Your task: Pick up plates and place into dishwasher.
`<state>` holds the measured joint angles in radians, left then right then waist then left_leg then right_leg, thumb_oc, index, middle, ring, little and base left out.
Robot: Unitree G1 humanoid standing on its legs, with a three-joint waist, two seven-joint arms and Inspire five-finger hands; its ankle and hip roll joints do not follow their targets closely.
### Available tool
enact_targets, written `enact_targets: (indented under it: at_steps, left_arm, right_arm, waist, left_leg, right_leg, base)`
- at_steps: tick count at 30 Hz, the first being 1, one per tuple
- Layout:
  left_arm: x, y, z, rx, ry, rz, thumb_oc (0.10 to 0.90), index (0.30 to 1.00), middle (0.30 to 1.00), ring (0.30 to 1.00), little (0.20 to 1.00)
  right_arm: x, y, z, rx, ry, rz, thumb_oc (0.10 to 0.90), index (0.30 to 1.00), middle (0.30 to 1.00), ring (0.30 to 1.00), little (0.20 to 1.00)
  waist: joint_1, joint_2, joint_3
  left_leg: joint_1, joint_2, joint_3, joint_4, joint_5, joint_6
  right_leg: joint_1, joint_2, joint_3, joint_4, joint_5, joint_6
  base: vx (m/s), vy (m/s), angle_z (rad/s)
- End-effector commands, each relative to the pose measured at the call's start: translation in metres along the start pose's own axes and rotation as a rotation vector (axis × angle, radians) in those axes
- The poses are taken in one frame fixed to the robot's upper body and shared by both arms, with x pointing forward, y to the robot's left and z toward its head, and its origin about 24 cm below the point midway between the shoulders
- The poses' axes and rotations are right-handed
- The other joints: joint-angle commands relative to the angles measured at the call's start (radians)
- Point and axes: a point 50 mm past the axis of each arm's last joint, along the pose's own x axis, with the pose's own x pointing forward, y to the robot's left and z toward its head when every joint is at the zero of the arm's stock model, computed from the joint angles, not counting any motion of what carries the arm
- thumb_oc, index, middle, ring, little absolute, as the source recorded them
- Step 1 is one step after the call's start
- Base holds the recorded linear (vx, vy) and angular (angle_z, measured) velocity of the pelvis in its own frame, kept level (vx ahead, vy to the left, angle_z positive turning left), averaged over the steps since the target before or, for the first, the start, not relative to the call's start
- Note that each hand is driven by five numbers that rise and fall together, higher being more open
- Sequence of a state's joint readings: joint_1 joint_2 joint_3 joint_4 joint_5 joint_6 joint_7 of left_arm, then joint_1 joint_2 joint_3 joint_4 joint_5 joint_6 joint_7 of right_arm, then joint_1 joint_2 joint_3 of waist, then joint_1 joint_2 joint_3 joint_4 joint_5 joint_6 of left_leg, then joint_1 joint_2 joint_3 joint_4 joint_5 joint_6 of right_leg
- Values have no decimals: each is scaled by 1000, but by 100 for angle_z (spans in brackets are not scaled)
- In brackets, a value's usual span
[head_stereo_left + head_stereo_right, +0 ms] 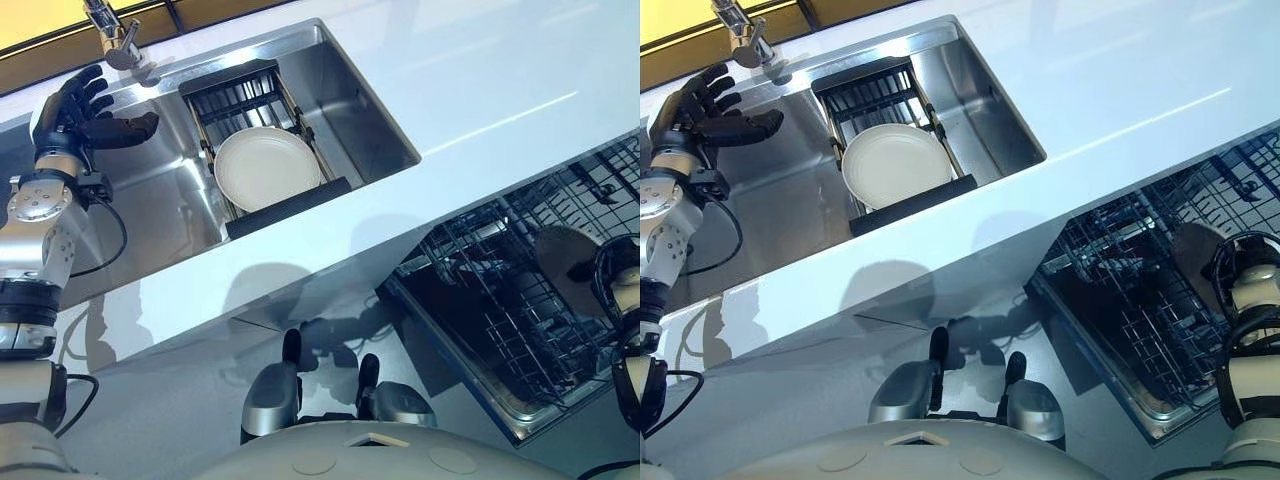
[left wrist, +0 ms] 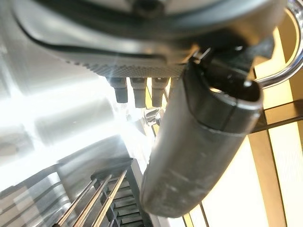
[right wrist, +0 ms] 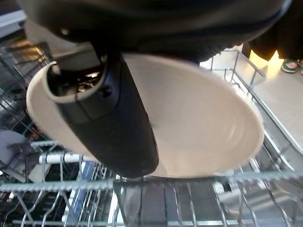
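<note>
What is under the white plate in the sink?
A black rack sits under the plate, inside the sink. Its bars show past the plate's rim. The part right beneath the plate is covered.

A white counter point(image 1: 500, 90) is seen across the scene, with a steel sink point(image 1: 165, 205) sunk into its far left part. A tap point(image 1: 118, 42) is mounted behind the sink's far edge. A dark rack point(image 1: 240, 95) is laid across the sink, and a white plate point(image 1: 265, 167) is carried on it. A wire dishwasher rack point(image 1: 480, 290) is drawn out at the near right, below the counter's edge.
</note>
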<state>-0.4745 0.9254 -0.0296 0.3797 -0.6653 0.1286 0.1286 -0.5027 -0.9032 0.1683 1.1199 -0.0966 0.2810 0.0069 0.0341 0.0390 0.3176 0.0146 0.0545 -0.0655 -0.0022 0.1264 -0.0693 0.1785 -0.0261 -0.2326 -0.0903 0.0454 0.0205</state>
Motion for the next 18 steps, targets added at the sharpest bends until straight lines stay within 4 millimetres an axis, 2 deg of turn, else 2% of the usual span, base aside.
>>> enact_targets:
  at_steps: [1,7,14,18]
  left_arm:
    - [2,16,70,57,-263,44,800,900,900,900,900]
    - [-1,13,61,51,-244,31,800,900,900,900,900]
    - [-6,10,42,37,-210,34,800,900,900,900,900]
    - [-8,9,38,47,-202,31,800,900,900,900,900]
  right_arm:
    - [-4,-32,7,-29,-83,-150,800,900,900,900,900]
    - [-8,-30,21,-6,-164,-181,800,900,900,900,900]
    - [-21,-27,51,32,-347,-262,800,900,900,900,900]
    - [-31,-29,67,56,-444,-303,800,900,900,900,900]
  waist:
    - [4,20,-141]
    - [0,13,-152]
    - [-21,1,-176]
    - [-35,-1,-186]
  left_leg:
    - [-79,26,56,66,-60,-54]
    - [-64,20,69,56,-66,-48]
    - [-28,7,101,32,-79,-35]
    - [-10,1,120,16,-85,-28]
  right_leg:
    - [-57,48,17,174,-180,-20]
    - [-47,46,28,155,-171,-13]
    - [-38,41,50,119,-149,3]
    - [-38,38,61,107,-139,10]
  base:
    - [-6,24,4]
    - [-11,44,1]
    - [-25,70,-8]
    - [-59,84,-16]
